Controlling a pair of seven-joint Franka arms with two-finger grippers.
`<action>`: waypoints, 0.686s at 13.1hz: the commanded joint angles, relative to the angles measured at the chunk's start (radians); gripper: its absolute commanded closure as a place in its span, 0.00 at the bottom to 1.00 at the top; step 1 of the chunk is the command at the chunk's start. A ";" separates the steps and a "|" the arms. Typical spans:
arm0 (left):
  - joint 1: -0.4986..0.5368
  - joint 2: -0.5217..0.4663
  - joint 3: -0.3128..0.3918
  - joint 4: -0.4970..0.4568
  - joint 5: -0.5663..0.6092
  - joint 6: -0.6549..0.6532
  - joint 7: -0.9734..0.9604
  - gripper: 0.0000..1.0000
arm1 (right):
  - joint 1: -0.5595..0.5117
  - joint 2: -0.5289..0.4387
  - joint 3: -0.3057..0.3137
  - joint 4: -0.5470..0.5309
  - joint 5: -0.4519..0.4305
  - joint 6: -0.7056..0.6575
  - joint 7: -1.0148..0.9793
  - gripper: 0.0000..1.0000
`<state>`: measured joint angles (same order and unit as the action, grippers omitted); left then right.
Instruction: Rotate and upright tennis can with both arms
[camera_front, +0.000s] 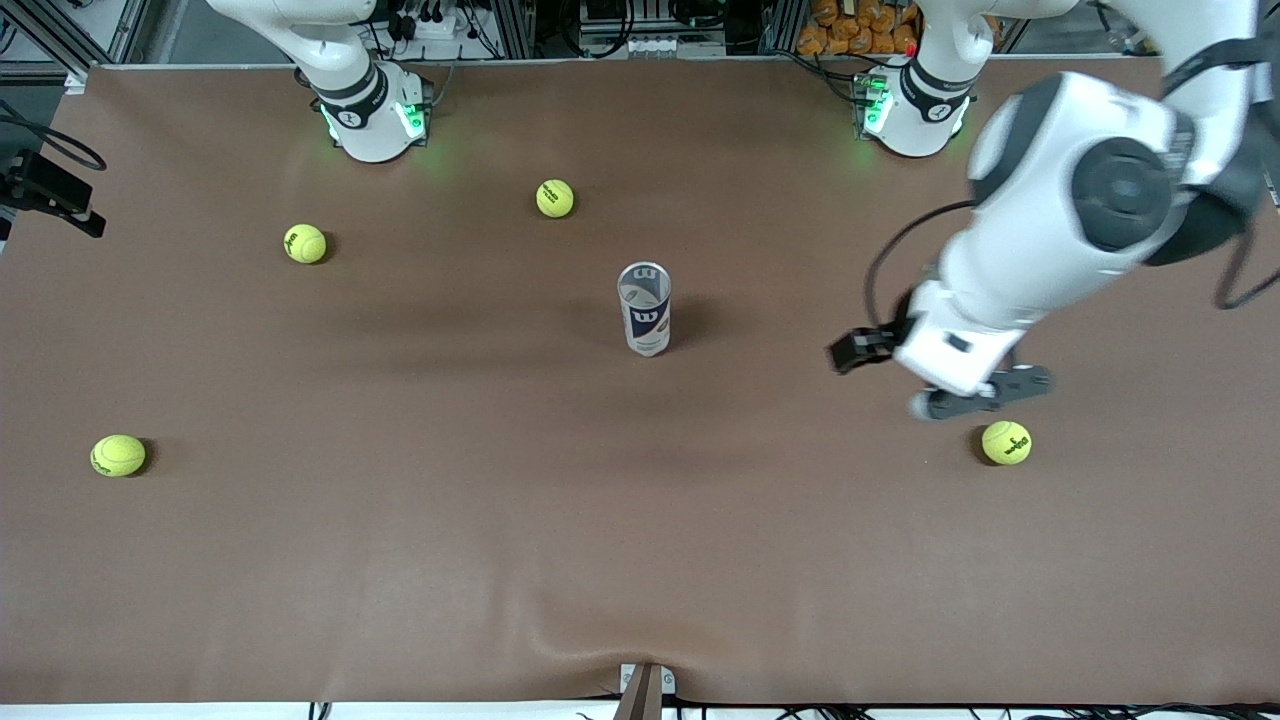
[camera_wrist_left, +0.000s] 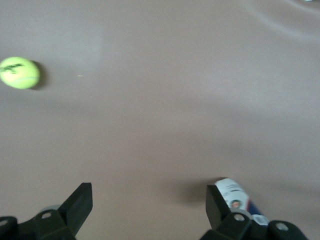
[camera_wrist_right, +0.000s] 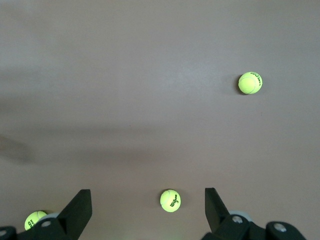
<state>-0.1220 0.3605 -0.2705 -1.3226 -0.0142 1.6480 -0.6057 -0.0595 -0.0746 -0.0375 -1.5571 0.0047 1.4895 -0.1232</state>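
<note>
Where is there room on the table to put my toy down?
The widest bare brown stretch of the table runs along the front camera's edge, nearer than the two low tennis balls. Another lies between the upright tennis can and the ball. It's clear under the left gripper, jaws open.

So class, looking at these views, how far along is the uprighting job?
Done: the clear-plastic tennis can with its white and navy label stands upright mid-table. In hand: nothing; the left gripper, jaws open, hangs above bare table; the right gripper is open too. Left: nothing evident.
</note>
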 joint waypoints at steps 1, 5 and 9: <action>0.071 -0.060 -0.018 -0.026 -0.004 -0.036 0.081 0.00 | -0.008 0.004 0.005 0.012 -0.003 -0.003 0.007 0.00; 0.142 -0.097 -0.016 -0.032 -0.001 -0.105 0.204 0.00 | -0.008 0.004 0.005 0.012 -0.003 -0.003 0.007 0.00; 0.142 -0.204 -0.004 -0.049 -0.001 -0.200 0.230 0.00 | -0.008 0.004 0.005 0.012 -0.003 -0.003 0.007 0.00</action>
<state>0.0159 0.2561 -0.2715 -1.3258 -0.0142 1.4995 -0.3922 -0.0595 -0.0746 -0.0375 -1.5571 0.0047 1.4897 -0.1232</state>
